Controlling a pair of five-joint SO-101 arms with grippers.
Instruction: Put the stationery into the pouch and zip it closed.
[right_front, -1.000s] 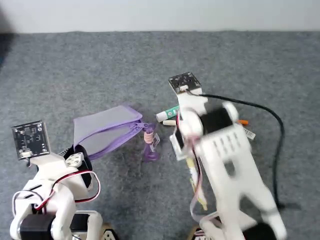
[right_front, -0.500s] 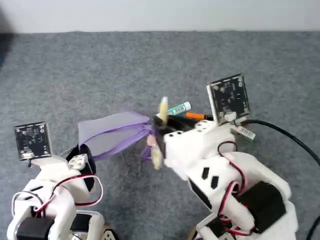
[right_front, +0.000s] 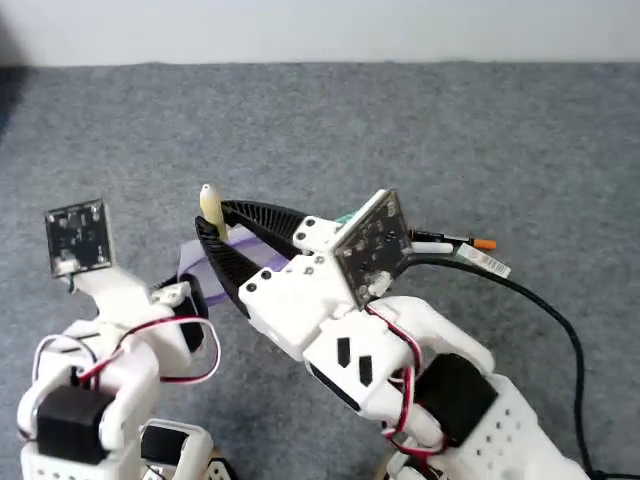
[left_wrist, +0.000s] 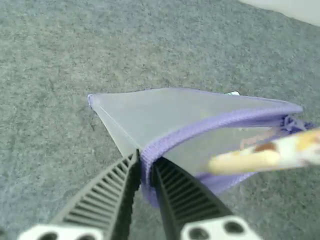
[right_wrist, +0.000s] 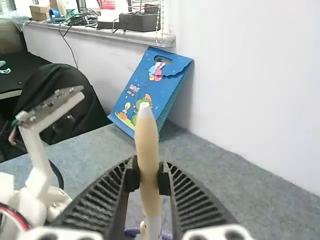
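Fingers (right_wrist: 107, 197) of the right gripper (right_wrist: 147, 170) stand narrow, clamped on a cream pen (right_wrist: 146, 140) that runs out past their tips. The left gripper (left_wrist: 145, 162) has its 2 fingers (left_wrist: 107, 192) nearly together too, pinching the purple zip (left_wrist: 210, 125) edge of the pouch (left_wrist: 165, 112). The pouch fans out beyond their tips with its mouth gaping. In the left wrist view the pen hangs just to one side of those fingers, at the mouth. Whether its end is inside, I cannot tell.

The task looks early to midway. The pouch is held open and 1 pen is at the mouth but not let go, and nothing shows plainly inside the clear wall. At least 2 more pieces, an orange-tipped marker (right_front: 455, 241) and a green tube (right_front: 346, 217), lie on the table (right_front: 500, 130) well behind the right fingers, beyond that arm. Those are left to load, and the zip is not yet drawn.
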